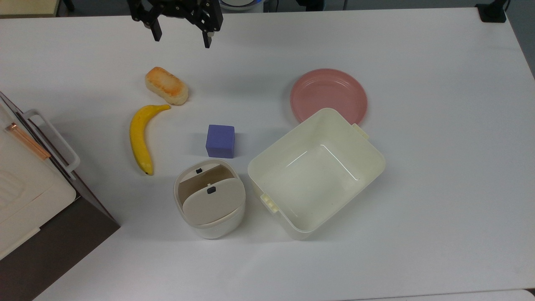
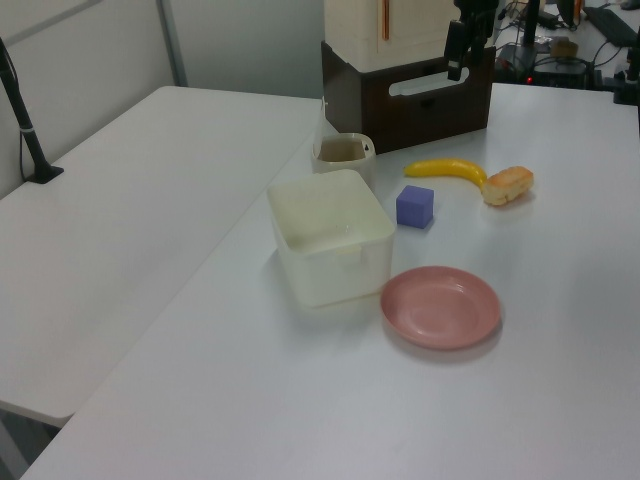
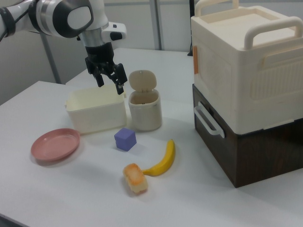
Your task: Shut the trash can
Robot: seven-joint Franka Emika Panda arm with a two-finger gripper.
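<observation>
The gripper (image 1: 180,36) hangs above the white table (image 1: 418,188) near the top view's upper edge, its 2 black fingers (image 3: 100,80) spread apart with nothing between them; in the right view it shows in the air in front of the cream tub (image 3: 94,111), well above the tabletop. The trash can (image 1: 210,200) stands in the lower middle of the top view, just beside the tub (image 1: 317,171) on the top view's left, with a narrow gap between them. Its beige lid (image 3: 142,79) is raised, standing nearly upright at the back of the bin in the right view, so the dark inside shows; a small black button (image 1: 199,170) sits on the rim. A blue cube (image 1: 220,141) rests near the can, between it and the gripper in the top view. A yellow banana (image 1: 141,136) and a toasted bread piece (image 1: 166,85) lie toward the top view's left, the banana's tip near the bread. A pink plate (image 1: 329,94) lies just behind the tub. A cream case (image 3: 246,61) with handles sits on a dark brown box (image 3: 255,151) at the right view's right.
</observation>
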